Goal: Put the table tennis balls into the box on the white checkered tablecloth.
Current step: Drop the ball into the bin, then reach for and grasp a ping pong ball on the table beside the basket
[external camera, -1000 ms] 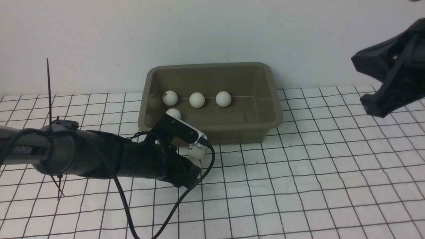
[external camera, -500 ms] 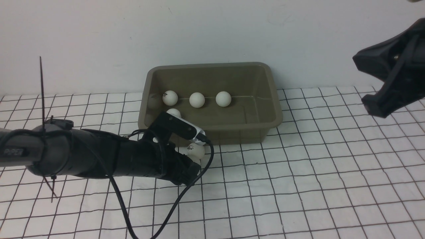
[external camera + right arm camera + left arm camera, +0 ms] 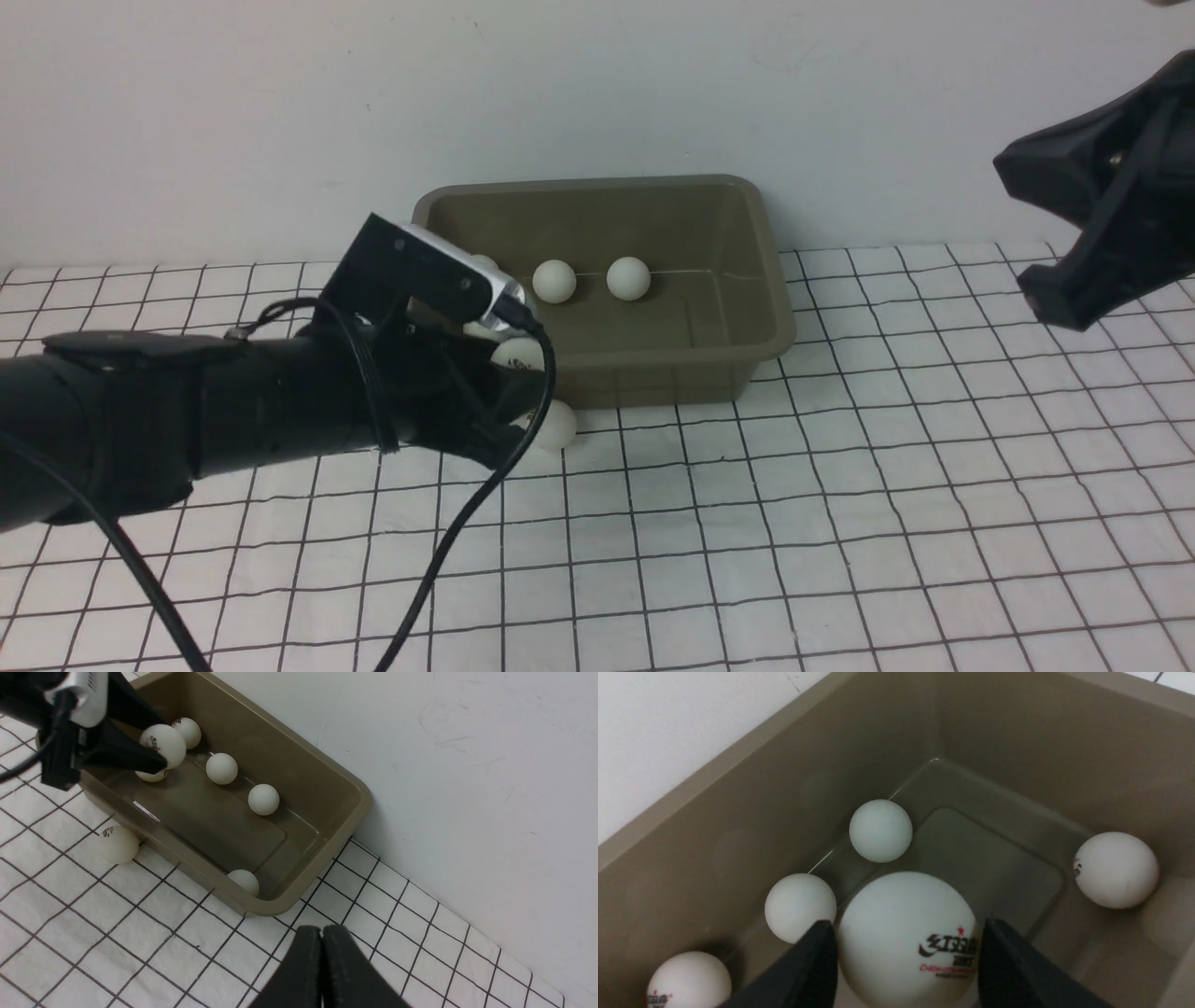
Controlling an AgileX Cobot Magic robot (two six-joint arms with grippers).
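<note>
My left gripper (image 3: 519, 358) is shut on a table tennis ball (image 3: 906, 940) with a dark printed logo and holds it over the left front part of the box (image 3: 653, 191). The box is an olive-brown tub on the white checkered tablecloth (image 3: 840, 485). Several balls lie inside it: a row along the back wall (image 3: 555, 280) (image 3: 627, 277), one under the held ball (image 3: 150, 775), and one by the right front corner (image 3: 244, 881). One more ball (image 3: 558, 425) rests on the cloth against the box's front wall. My right gripper (image 3: 322, 940) hangs shut and empty, high off to the box's right.
A plain white wall (image 3: 597, 84) rises directly behind the box. The left arm's black cable (image 3: 467, 523) loops down over the cloth in front of the box. The cloth's back edge (image 3: 514, 961) ends at the wall.
My left arm has risen from the cloth in front of the box, carrying the logo ball up and over the box's left front rim. The right arm has stayed still.
</note>
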